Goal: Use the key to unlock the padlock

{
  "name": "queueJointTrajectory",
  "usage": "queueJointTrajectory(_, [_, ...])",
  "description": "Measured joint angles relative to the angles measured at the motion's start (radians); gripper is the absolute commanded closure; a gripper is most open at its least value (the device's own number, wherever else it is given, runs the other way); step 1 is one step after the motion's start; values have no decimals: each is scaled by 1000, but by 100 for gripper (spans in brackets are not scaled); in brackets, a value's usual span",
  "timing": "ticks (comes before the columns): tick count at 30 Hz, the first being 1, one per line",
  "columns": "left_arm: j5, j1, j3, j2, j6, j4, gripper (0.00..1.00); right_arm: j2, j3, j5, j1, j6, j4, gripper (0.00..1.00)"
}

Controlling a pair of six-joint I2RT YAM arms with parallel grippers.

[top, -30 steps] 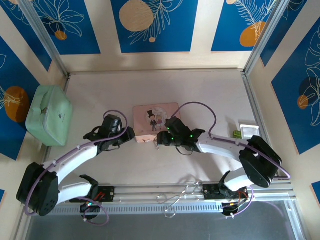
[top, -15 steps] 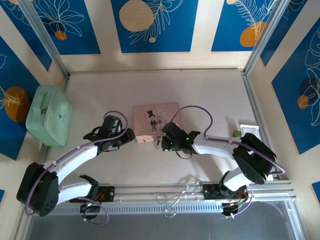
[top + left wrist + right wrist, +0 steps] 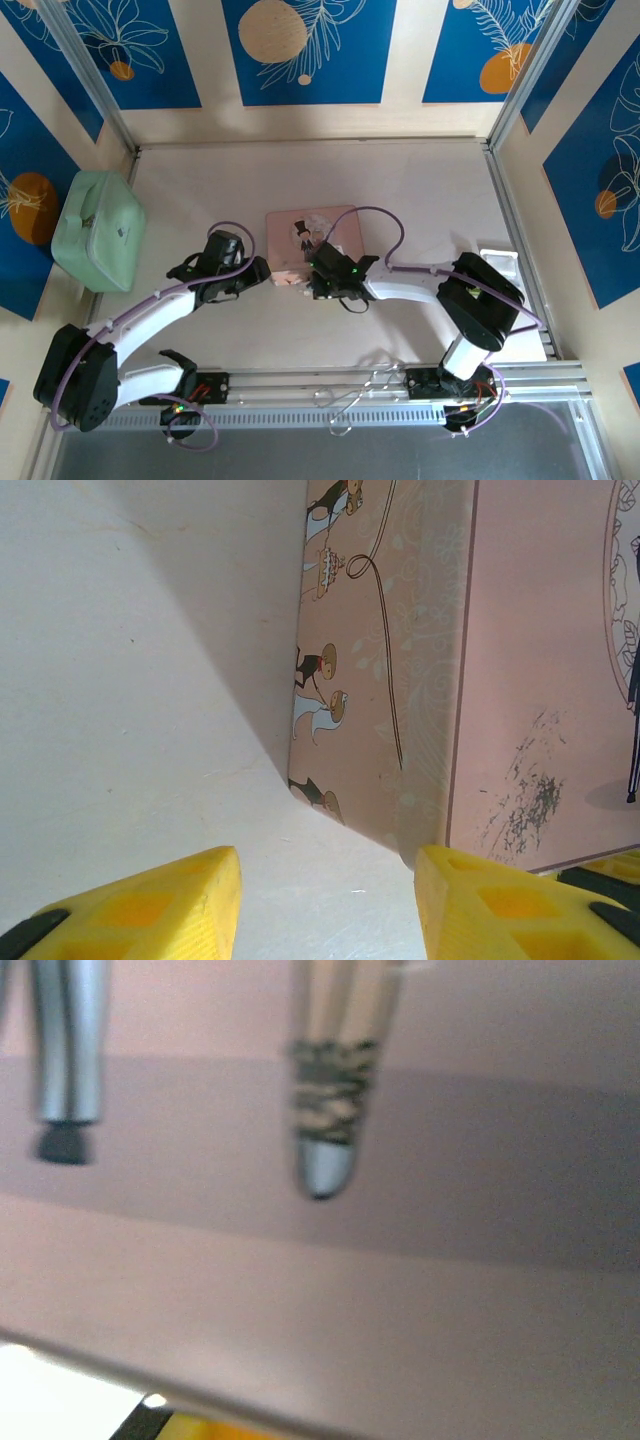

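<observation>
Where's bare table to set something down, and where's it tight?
Free: the far strip between the back wall and the pink box; the near patch between the left arm and right arm, ahead of the rail. Crowded: the box's near edge, where the left gripper and right gripper sit.

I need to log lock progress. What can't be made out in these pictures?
Padlock and key: top view, too small, under the right hand at the pink box front.
Right hand's grip: right wrist view, blurred, too close to the box.
Box lid picture: left wrist view, cut off by the right edge.
</observation>
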Motion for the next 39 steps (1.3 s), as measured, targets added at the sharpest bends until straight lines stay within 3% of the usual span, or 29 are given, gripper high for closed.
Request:
queueJointTrajectory(9, [5,8,0,17,0,10,51,76,106,25,31,-38,-27,87])
queueJointTrajectory(12, [4,8,0,18,0,11,51,98,132,32,32,-53,-38,77])
queueJointTrajectory(15, [4,8,0,18,0,11,51,95,134,43,48,-82,-40,55])
queueJointTrajectory(20, [5,10,0,18,0,12,51,53,122,71,90,-163,-58,43])
queueJointTrajectory(24, [6,13,0,20,0,15,51,4,100,90,87,-258,-60,41])
queueJointTrajectory(29, [7,15,-2,20,0,16,51,47,105,124,76,-344,-54,41])
queueJointTrajectory(39, [7,16,-2,20,0,18,51,168,149,197,76,-346,-71,39])
